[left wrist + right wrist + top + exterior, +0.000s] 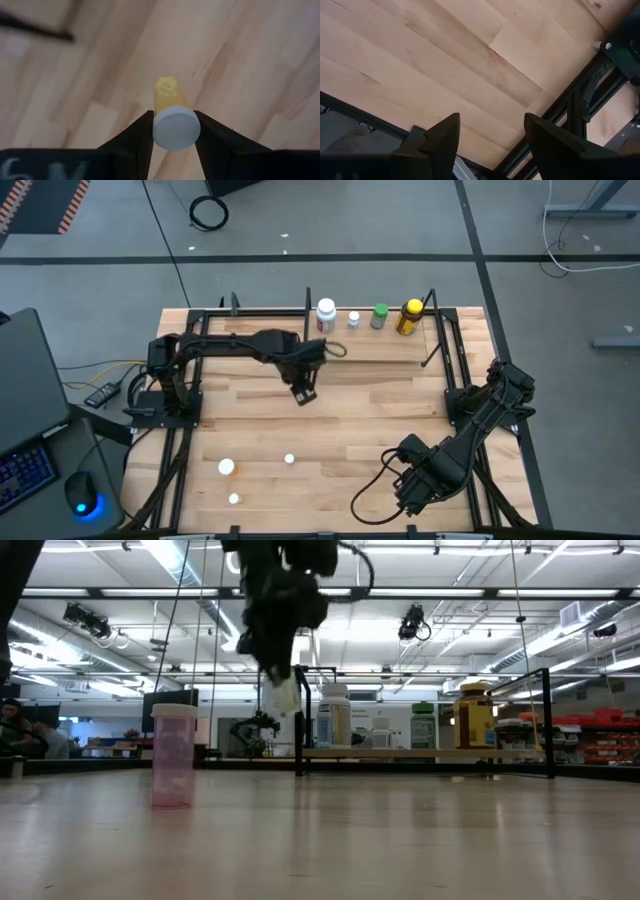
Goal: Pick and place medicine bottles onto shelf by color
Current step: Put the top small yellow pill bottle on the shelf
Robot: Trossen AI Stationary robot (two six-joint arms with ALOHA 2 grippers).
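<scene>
From above, three tiny white-capped bottles (pixel 227 467) sit nearest on the wooden tabletop (pixel 350 410), while four bottles (pixel 326 314) line the narrow light-wood shelf (pixel 385 343). Through its wrist camera, the left gripper (pixel 174 131) pinches a small yellow white-capped bottle (pixel 170 115) above bare planks; the right gripper (pixel 490 132) hangs spread near the table's edge.

Eight bottles, one shelf, two hands on your bench.

You have four medicine bottles standing on the shelf (pixel 385 348): one larger white labelled bottle (pixel 326 316), one tiny white bottle (pixel 353 320), one green bottle (pixel 379 316) and one amber yellow-capped bottle (pixel 409 318). You have three small bottles loose on the bench (pixel 330 430): (pixel 227 467), (pixel 289 459), (pixel 234 499). One more yellow bottle with a pale cap (pixel 172 120) sits in your left hand (pixel 173 131); your right hand (pixel 490 131) carries none.
</scene>
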